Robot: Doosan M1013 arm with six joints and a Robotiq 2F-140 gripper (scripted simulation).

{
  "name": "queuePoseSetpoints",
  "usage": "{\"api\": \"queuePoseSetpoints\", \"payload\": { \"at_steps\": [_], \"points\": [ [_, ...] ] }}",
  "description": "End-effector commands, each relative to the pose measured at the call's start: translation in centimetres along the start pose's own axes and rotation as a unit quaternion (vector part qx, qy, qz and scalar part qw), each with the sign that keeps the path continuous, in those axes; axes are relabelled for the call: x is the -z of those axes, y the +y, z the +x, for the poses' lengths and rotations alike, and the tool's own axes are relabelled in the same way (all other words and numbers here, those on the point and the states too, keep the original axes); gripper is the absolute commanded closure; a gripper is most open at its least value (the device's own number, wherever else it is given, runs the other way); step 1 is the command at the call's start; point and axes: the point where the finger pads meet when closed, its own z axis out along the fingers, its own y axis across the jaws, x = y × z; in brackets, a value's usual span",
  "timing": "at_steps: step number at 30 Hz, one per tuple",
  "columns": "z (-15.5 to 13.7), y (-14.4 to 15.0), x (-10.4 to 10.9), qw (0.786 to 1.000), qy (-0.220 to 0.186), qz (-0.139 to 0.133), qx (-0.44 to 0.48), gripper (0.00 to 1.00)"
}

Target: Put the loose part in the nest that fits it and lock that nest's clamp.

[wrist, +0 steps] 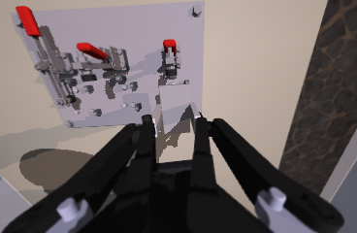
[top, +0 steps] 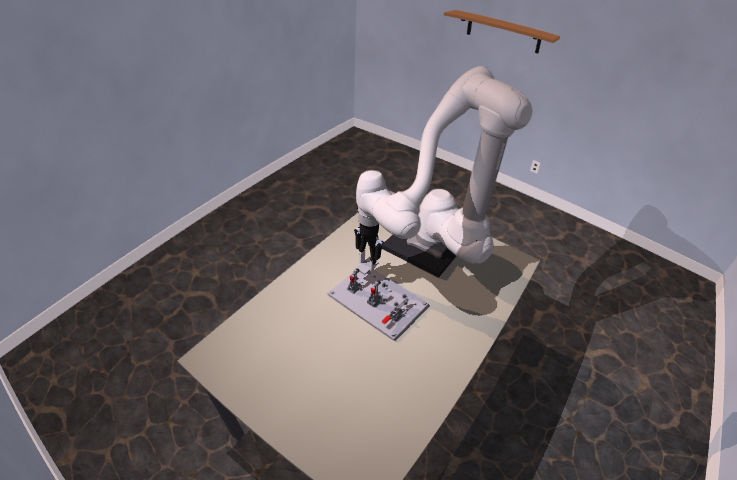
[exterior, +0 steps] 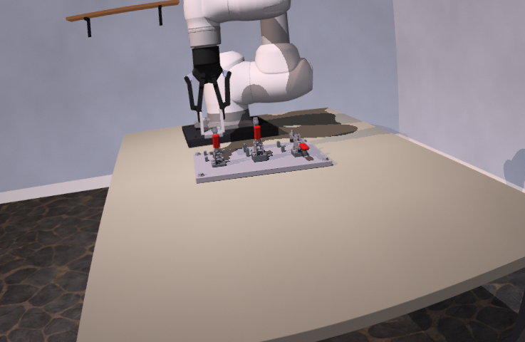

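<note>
The grey fixture plate lies on the table near the arm's base and carries three toggle clamps with red handles. In the exterior view the left handle and the middle handle stand upright, and the right handle lies low. My gripper hangs over the plate's back edge, behind the left clamp, shut on the loose part, a pale flat plate held above the fixture. In the wrist view the part sits between the fingertips, overlapping the plate's near corner, close to the nearest clamp.
The arm's black base plate lies just behind the fixture. The table edge and the dark floor are to the right in the wrist view. A wooden shelf hangs high on the wall.
</note>
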Motion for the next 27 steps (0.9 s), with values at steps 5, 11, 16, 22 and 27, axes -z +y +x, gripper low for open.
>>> {"api": "queuePoseSetpoints", "payload": {
  "at_steps": [5, 11, 16, 22, 27],
  "points": [
    [0.17, -0.35, 0.0, 1.0, 0.003, 0.002, -0.004, 0.9],
    [0.19, -0.42, 0.01, 1.0, 0.003, 0.002, -0.004, 0.9],
    [0.22, -0.5, 0.03, 1.0, 0.003, 0.002, -0.004, 0.9],
    [0.24, -0.57, 0.04, 1.0, 0.003, 0.002, -0.004, 0.9],
    [0.27, -0.66, 0.06, 1.0, 0.003, 0.002, -0.004, 0.9]
  ]
}}
